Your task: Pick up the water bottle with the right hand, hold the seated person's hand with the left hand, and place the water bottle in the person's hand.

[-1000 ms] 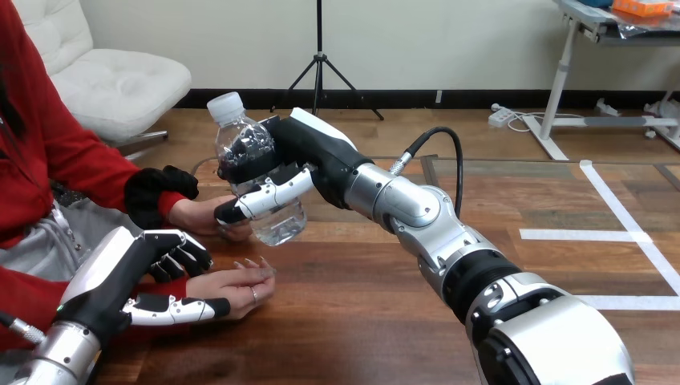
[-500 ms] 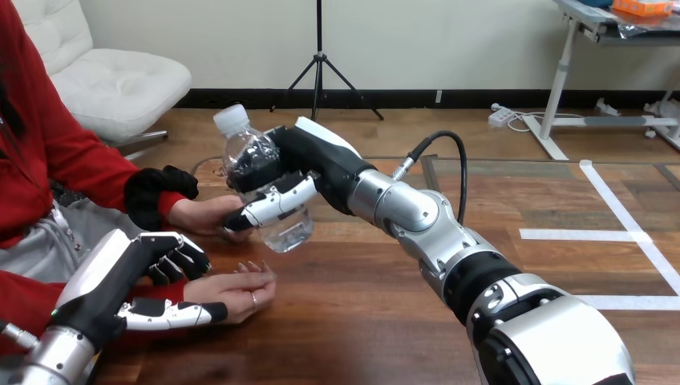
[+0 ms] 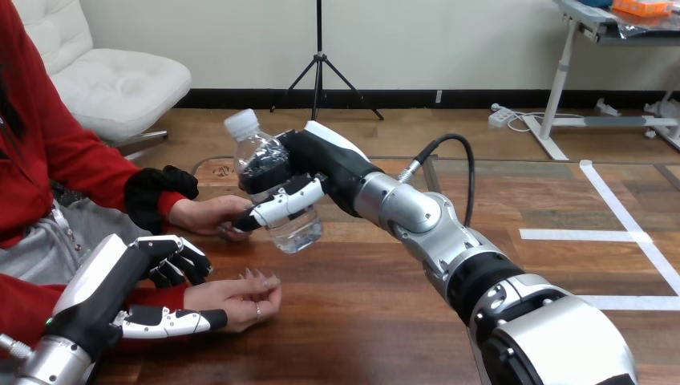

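Note:
A clear water bottle (image 3: pixel 277 188) with a white cap hangs tilted above the table, and my right hand (image 3: pixel 309 172) is shut on it, fingers and thumb curled round its middle. The person's near hand (image 3: pixel 240 295) rests palm up on the wooden table (image 3: pixel 361 321) at lower left. My left hand (image 3: pixel 132 281) is at that wrist, its curled fingers above and its thumb below along it. The person's far hand (image 3: pixel 204 215) lies on the table just left of the bottle's base.
The person sits at the left edge of the table. Bare wood stretches in front of my right arm and to the right.
My right hand has carried the bottle a little to the right and down. My left hand and the person's near hand have slid slightly lower in view.

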Controlling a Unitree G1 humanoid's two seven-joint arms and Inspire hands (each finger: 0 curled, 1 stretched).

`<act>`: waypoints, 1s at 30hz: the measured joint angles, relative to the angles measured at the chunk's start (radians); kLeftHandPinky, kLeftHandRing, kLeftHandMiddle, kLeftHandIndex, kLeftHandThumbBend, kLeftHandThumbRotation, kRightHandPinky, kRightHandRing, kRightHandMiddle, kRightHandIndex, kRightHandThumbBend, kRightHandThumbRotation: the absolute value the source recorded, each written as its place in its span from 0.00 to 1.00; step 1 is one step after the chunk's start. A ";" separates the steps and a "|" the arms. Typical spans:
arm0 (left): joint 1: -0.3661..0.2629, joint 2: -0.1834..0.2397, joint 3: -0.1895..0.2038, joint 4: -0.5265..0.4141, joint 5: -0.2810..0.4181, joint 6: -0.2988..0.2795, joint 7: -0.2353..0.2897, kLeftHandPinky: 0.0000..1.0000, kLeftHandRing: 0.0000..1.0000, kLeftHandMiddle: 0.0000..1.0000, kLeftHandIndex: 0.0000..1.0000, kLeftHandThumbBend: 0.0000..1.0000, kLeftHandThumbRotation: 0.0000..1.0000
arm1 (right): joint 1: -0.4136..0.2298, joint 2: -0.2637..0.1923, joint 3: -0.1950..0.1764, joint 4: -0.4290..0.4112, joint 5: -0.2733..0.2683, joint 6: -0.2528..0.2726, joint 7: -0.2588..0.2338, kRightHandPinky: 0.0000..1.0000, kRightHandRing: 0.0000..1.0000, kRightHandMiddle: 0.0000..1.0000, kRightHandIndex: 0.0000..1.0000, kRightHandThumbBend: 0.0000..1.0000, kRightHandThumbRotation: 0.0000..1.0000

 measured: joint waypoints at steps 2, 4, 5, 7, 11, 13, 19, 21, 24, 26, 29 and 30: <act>0.003 0.000 0.004 -0.003 -0.005 -0.003 -0.005 0.41 0.46 0.53 0.53 0.94 0.32 | 0.003 -0.002 0.000 0.000 -0.001 0.001 -0.005 0.27 0.33 0.41 0.46 0.91 0.00; 0.006 0.000 0.007 -0.005 -0.010 -0.008 -0.011 0.41 0.46 0.53 0.54 0.94 0.32 | 0.006 -0.004 0.000 0.000 -0.001 0.002 -0.008 0.27 0.33 0.41 0.46 0.91 0.00; 0.008 0.000 0.008 -0.006 -0.013 -0.010 -0.014 0.41 0.46 0.53 0.54 0.94 0.33 | 0.008 -0.005 0.000 0.000 -0.001 0.002 -0.008 0.27 0.33 0.41 0.46 0.91 0.00; 0.011 0.000 0.010 -0.007 -0.020 -0.016 -0.019 0.41 0.46 0.53 0.54 0.94 0.33 | 0.012 -0.007 -0.001 0.000 -0.001 0.003 -0.010 0.27 0.33 0.41 0.46 0.91 0.00; 0.015 0.000 0.014 -0.008 -0.026 -0.023 -0.031 0.41 0.47 0.54 0.54 0.94 0.33 | 0.021 -0.009 -0.002 0.000 -0.001 0.005 -0.012 0.27 0.33 0.41 0.46 0.92 0.00; 0.017 0.000 0.015 -0.009 -0.027 -0.026 -0.035 0.41 0.47 0.54 0.54 0.95 0.33 | 0.026 -0.009 -0.003 0.000 0.000 0.006 -0.012 0.27 0.32 0.41 0.45 0.92 0.00; 0.028 -0.001 0.022 -0.021 -0.027 -0.027 -0.046 0.40 0.46 0.53 0.54 0.95 0.34 | 0.046 -0.008 -0.006 0.000 0.002 0.006 -0.013 0.26 0.32 0.40 0.45 0.93 0.00; 0.032 -0.001 0.023 -0.027 -0.027 -0.027 -0.047 0.40 0.46 0.53 0.54 0.95 0.34 | 0.054 -0.007 -0.007 0.000 0.003 0.006 -0.013 0.27 0.32 0.40 0.44 0.93 0.00; 0.037 -0.001 0.027 -0.034 -0.027 -0.027 -0.049 0.40 0.45 0.52 0.53 0.95 0.35 | 0.066 -0.005 -0.007 0.000 0.003 0.008 -0.015 0.27 0.33 0.41 0.45 0.93 0.00; 0.040 -0.001 0.029 -0.040 -0.027 -0.027 -0.049 0.40 0.45 0.52 0.53 0.95 0.35 | 0.074 -0.003 -0.007 0.001 0.003 0.010 -0.017 0.28 0.33 0.41 0.45 0.92 0.00; 0.046 -0.001 0.033 -0.048 -0.027 -0.027 -0.049 0.40 0.45 0.52 0.53 0.95 0.35 | 0.086 0.001 -0.007 0.002 0.003 0.011 -0.021 0.28 0.33 0.41 0.45 0.92 0.00; 0.048 -0.001 0.035 -0.051 -0.027 -0.027 -0.049 0.40 0.45 0.52 0.53 0.95 0.35 | 0.090 0.002 -0.007 0.002 0.003 0.011 -0.022 0.28 0.33 0.41 0.45 0.92 0.00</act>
